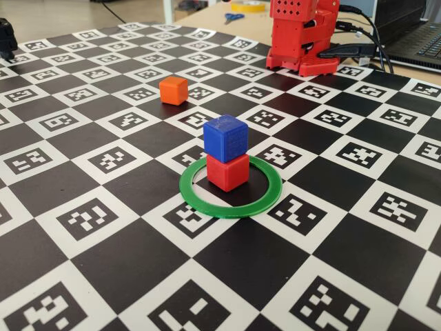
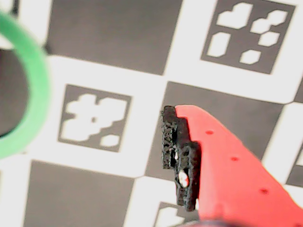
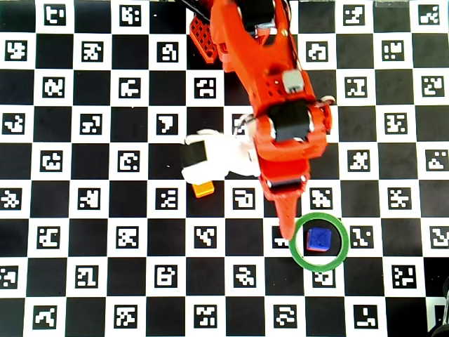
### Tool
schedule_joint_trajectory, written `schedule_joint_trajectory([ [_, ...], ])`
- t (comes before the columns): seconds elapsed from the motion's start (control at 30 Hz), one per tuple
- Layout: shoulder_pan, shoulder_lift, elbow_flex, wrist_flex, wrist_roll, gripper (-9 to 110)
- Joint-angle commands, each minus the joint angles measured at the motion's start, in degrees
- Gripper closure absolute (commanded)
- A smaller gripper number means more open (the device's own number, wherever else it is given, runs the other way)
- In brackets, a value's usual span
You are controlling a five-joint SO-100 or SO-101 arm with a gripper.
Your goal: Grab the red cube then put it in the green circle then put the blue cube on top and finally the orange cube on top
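1. Fixed view: the blue cube (image 1: 225,134) sits on top of the red cube (image 1: 227,172), slightly turned against it, and both stand inside the green circle (image 1: 231,207) near the middle of the worktop (image 1: 103,234). The orange cube (image 1: 173,90) stands alone, well apart, toward the far left part. The worktop is covered in black and white squares bearing coded square markers; no readable writing or brand shows.

2. Wrist view: one red finger (image 2: 222,165) with a black pad hangs over the marker squares; an arc of the green circle (image 2: 35,90) lies at the left edge. Whether the claw is wide or narrow, I cannot tell; nothing shows in it.

3. Overhead view: the claw (image 3: 286,232) tip points just beside the circle's (image 3: 319,265) left rim, the blue cube (image 3: 319,239) inside. The orange cube (image 3: 203,189) lies nearer the worktop's middle, left of the arm (image 3: 280,126).
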State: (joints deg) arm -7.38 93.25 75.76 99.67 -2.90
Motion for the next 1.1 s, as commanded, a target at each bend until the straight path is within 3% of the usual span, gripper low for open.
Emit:
schedule_joint_trajectory([
  [0.0, 1.4, 8.2, 3.3, 5.4, -2.9, 40],
  [0.43, 10.4, 13.6, 15.4, 4.4, -25.5, 40],
  [0.77, 16.5, 14.1, 27.9, -6.3, -31.6, 40],
  [1.07, 17.9, 12.6, 30.5, -14.4, -31.1, 40],
])
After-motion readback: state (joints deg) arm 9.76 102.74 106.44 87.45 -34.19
